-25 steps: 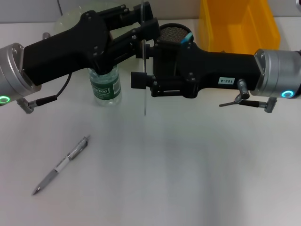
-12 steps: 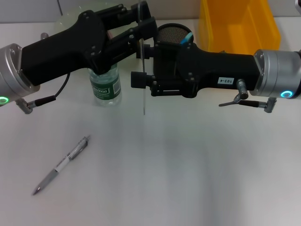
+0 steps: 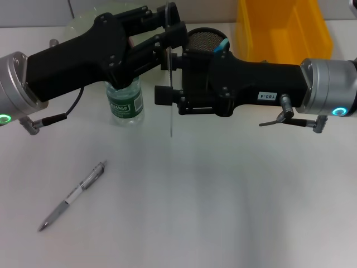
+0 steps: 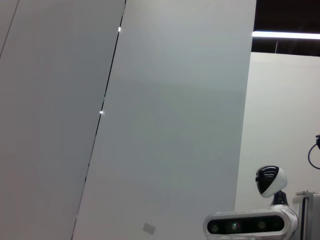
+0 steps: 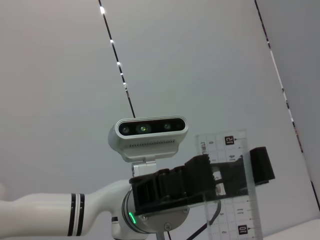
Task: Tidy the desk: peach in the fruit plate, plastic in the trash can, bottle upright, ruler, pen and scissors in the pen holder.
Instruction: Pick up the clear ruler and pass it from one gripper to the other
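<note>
Gripping ruler [image 3: 169, 84] | left gripper [image 3: 167, 25] fingers clamped; barely shifted | right gripper [image 3: 175, 84] fingers unclear

Both arms crossing the desk's [image 3: 234, 201] far side, bottle [image 3: 125, 102] beneath left arm, pen [image 3: 72, 194] front-left, open desk front-right.

Ruler [image 5: 227, 190] (clear) in left end effector [image 5: 200, 182]
</note>
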Robot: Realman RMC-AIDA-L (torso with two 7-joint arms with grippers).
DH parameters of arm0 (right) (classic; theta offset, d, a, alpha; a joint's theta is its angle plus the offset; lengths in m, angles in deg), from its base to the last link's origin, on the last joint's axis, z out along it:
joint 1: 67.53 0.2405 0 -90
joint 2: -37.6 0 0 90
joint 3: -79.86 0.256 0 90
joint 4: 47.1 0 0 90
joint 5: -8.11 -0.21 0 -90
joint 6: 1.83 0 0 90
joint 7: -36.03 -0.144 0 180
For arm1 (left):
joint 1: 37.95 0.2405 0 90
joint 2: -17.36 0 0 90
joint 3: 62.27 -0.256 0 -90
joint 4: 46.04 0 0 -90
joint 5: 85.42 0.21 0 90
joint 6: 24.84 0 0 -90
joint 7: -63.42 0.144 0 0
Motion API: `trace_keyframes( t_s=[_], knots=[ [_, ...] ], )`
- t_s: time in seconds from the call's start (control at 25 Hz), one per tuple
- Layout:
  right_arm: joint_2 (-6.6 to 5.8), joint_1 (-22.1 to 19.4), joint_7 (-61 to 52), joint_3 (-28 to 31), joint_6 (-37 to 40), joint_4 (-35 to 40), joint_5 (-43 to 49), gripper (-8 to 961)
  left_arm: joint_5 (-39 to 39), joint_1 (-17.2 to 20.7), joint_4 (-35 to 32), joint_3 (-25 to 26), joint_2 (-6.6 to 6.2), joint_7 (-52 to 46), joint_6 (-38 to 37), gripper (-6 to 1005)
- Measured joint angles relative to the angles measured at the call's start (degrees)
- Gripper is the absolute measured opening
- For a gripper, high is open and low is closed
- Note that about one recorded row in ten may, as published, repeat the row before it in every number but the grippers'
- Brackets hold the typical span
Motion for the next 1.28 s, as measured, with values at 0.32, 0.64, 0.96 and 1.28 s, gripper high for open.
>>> trace_keyframes(
  t_s=[0.32, 0.64, 0.96, 1.28],
  knots=[
    [0.0, -0.28, 0.82, 0.5, 0.11, -0.06, -0.37, 623, 0.01, -0.02, 0.0, 0.0, 0.0, 0.0, 0.32, 386],
    [-0.03, -0.32, 0.88, 0.5, 0.13, -0.02, -0.4, 480, -0.02, -0.02, 0.0, 0.0, 0.0, 0.0, 0.36, 386],
    [0.0, -0.33, 0.98, 0.52, 0.12, -0.05, -0.45, 422, 0.05, -0.02, -0.01, 0.0, 0.0, 0.0, 0.36, 387],
    [0.09, -0.42, 1.0, 0.53, 0.15, -0.17, -0.5, 406, 0.07, -0.02, 0.42, -0.01, -0.07, 0.0, 0.36, 381]
  ],
)
